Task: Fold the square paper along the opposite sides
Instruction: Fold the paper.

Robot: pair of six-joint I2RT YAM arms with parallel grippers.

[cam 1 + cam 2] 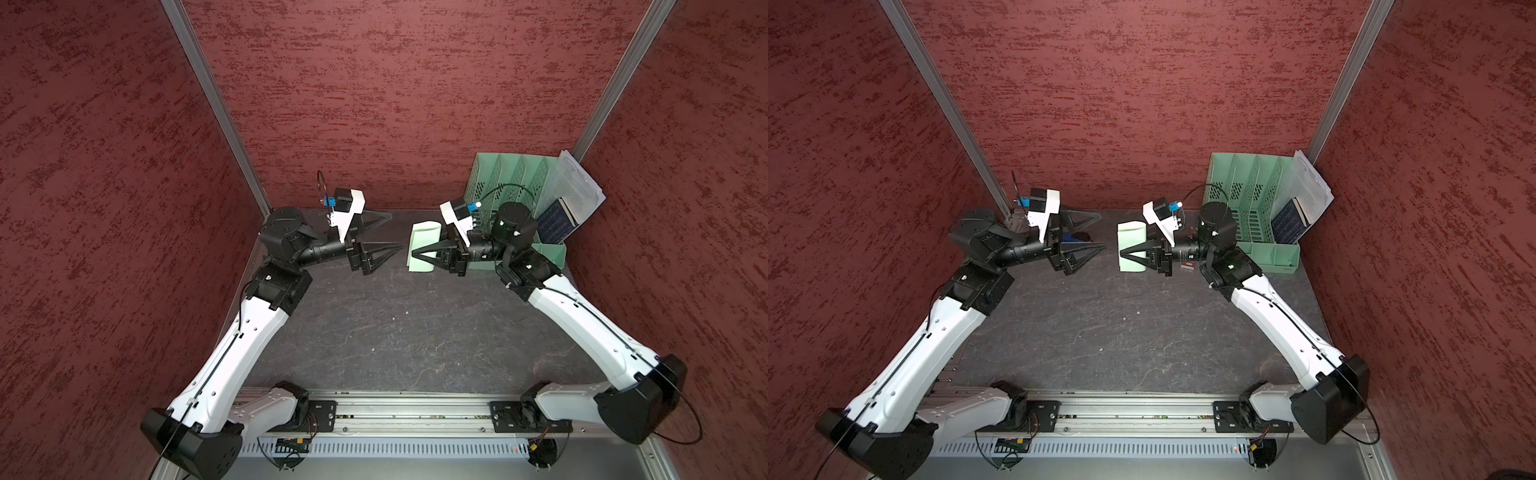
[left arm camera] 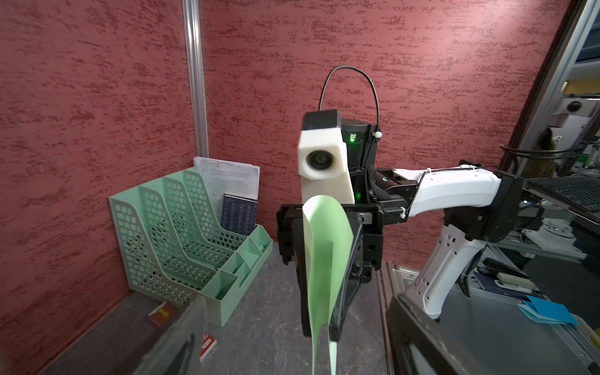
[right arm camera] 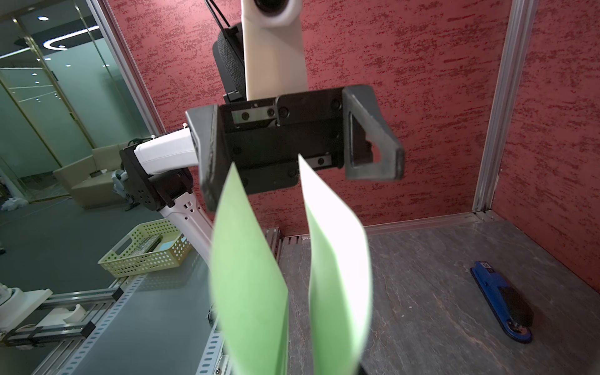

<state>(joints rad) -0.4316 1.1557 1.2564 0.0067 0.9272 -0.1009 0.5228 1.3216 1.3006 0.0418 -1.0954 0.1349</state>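
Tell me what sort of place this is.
Probably a robot test cell staged as an office desk: red panel walls on aluminium posts, a green file organizer and a blue stapler on the tabletop, a sofa beyond.

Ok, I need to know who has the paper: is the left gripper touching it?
Apart. In both top views bare table shows between the open left gripper and the paper; only the right gripper pinches it.

Even bright light, soft shadows, fisheye edges; the square paper [image 3: 246, 259] blurs near lens
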